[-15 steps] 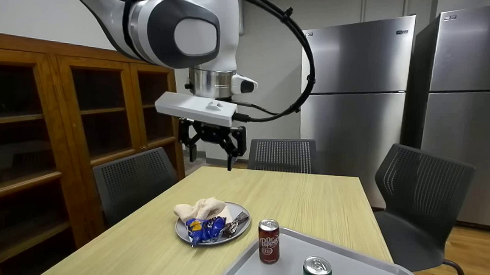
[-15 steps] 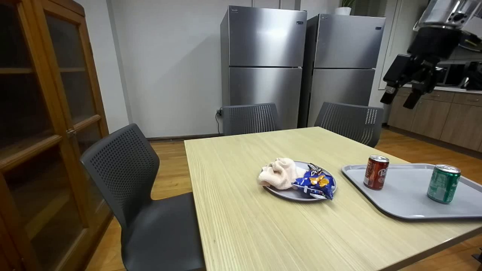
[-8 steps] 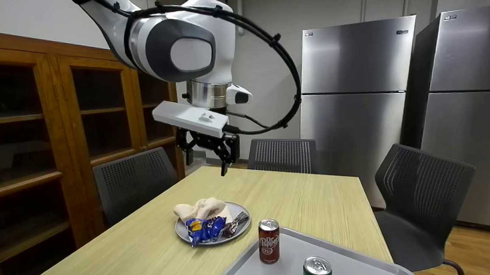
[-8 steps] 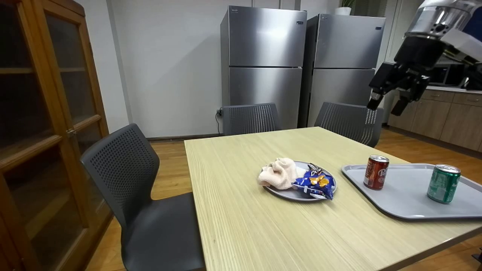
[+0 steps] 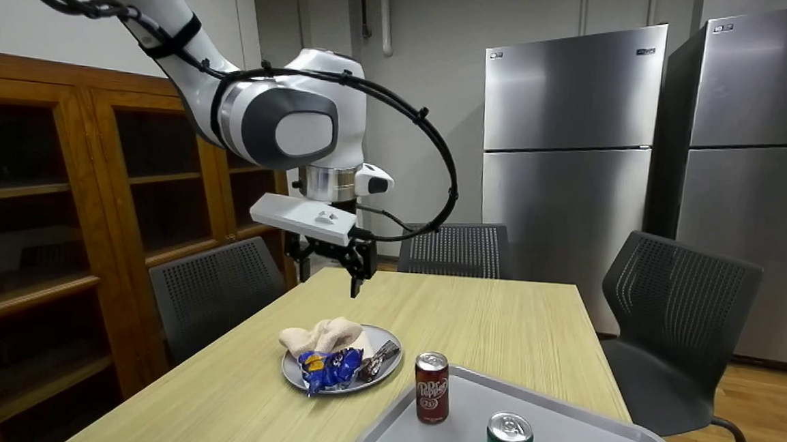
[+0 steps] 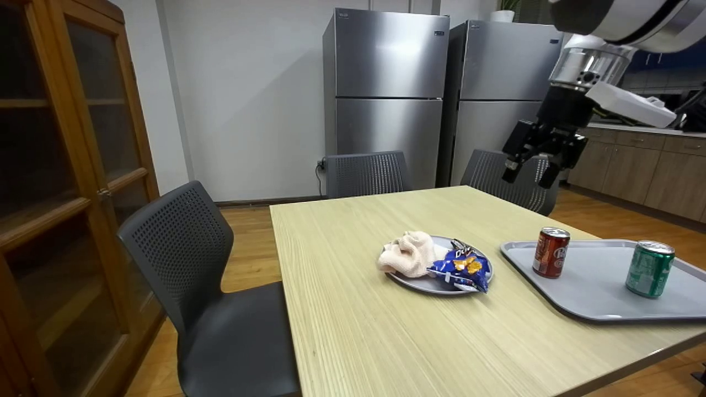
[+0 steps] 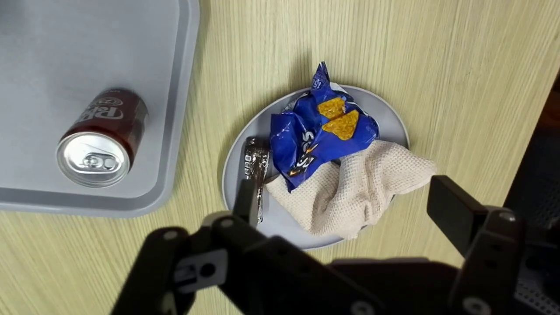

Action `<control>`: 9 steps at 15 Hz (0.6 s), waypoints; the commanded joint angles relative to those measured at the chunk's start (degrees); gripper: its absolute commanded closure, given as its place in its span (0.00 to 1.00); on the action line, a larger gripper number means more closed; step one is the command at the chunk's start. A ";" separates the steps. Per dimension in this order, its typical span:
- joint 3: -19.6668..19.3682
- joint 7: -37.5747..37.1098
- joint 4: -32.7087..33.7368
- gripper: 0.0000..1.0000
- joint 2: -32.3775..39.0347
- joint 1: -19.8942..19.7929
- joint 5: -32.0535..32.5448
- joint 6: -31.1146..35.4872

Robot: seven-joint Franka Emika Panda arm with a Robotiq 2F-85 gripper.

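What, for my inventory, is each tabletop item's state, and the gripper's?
Black two-finger gripper: open, empty.
Round gray plate: flat, loaded.
Blue glossy chip bag: crinkled, seal unclear.
Brown foil packet: seal unclear.
Beige textured cloth: bunched.
Dark red metal can: upright, seemingly unopened.
Green metal can: upright, opening unclear.
Gray rectangular tray: flat, loaded.

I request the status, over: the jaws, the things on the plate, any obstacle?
Jaws open, nothing held. Chip bag, cloth and wrapped bar on gray plate, untouched. Possible obstacle: red can, upright on tray beside plate.
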State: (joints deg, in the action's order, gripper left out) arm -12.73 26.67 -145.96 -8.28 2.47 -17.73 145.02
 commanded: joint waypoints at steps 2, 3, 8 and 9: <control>4.09 -2.96 5.83 0.00 9.08 -0.73 -1.74 0.49; 4.88 -3.71 6.51 0.00 10.51 -1.03 -1.59 0.99; 8.11 -8.01 9.93 0.00 17.12 -2.19 -0.43 3.58; 8.66 -8.86 10.53 0.00 18.25 -2.49 -0.97 3.64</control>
State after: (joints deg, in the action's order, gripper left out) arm -6.76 21.06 -138.67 6.02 2.07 -18.57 148.07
